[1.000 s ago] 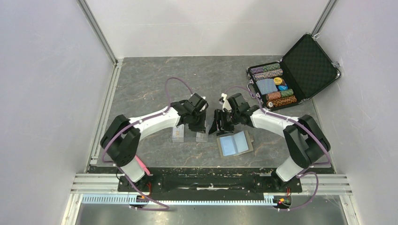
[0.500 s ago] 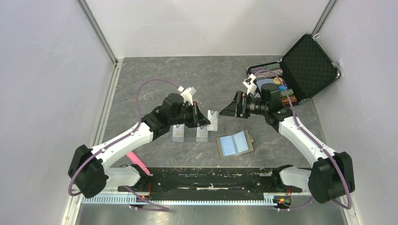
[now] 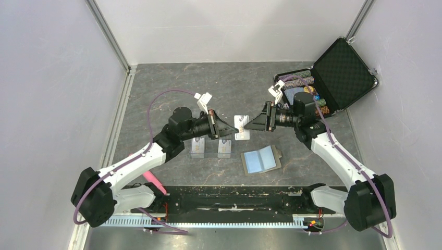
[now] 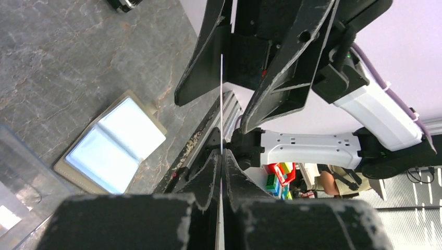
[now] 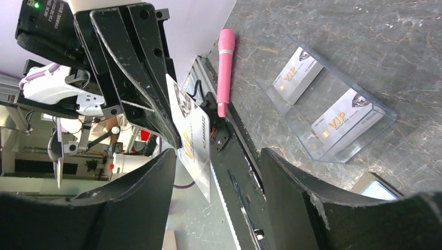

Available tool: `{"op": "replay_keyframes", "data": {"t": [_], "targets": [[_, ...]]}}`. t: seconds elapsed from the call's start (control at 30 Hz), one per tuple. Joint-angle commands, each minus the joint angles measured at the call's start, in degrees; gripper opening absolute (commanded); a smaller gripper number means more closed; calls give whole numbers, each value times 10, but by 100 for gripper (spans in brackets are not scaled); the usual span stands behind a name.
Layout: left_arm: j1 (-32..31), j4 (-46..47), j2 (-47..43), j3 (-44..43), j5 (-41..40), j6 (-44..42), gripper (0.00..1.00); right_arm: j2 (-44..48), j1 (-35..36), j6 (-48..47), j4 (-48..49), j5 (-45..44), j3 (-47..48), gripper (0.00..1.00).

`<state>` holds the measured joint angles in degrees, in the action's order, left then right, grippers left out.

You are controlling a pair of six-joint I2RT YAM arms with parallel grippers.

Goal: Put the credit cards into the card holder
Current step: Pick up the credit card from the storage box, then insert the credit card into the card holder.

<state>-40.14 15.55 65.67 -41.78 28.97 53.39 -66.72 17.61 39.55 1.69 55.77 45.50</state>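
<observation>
Pinching a credit card (image 3: pixel 241 122) in mid-air, the left end effector (image 3: pixel 232 129) is clenched on it. The right end effector (image 3: pixel 249 125) (jaws apart) flanks its far edge, and the card holder (image 3: pixel 261 159) lies open on the table (image 3: pixel 167 88).

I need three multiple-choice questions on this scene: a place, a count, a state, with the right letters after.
1. Where is the thin whitish card with gold marks? A in the air between the grippers; B inside the wallet; C in the chip case.
2. How many cards sit in the clear plastic cases? A none; B two; C four.
3. The olive-tan bifold card holder is: A snapped shut; B lying open; C gripped.
A: the left gripper pinches it, the open right gripper straddles it. B: two VIP cards show there. B: its pale blue pockets face up.
</observation>
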Motion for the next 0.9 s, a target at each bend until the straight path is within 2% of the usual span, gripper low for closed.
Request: {"op": "replay_keyframes", "data": {"t": [0.0, 0.13, 0.2, 0.3, 0.37, 0.5, 0.57, 0.67, 0.87], "targets": [[6, 70, -5, 6, 26, 36, 2, 10, 0, 28, 55, 36, -9, 61], [7, 93, 2, 10, 26, 49, 3, 18, 1, 71, 117, 55, -26, 49], [6, 101, 5, 11, 27, 54, 5, 22, 1, 79, 129, 58, -25, 39], [7, 107, 14, 10, 31, 57, 11, 22, 1, 81, 129, 61, -22, 20], [6, 105, 20, 7, 36, 57, 21, 22, 2, 81, 132, 64, -23, 1], [7, 97, 28, 7, 35, 54, 39, 25, 2, 67, 119, 57, -23, 0], [7, 75, 37, 3, 31, 49, 41, 22, 0, 39, 81, 46, -21, 0], [7, 32, 63, -11, 30, 43, 45, 12, -7, -48, -58, -3, -1, 0], [-15, -83, 141, -61, 23, 14, 44, -11, -27, -186, -266, -129, 25, 0]]}}
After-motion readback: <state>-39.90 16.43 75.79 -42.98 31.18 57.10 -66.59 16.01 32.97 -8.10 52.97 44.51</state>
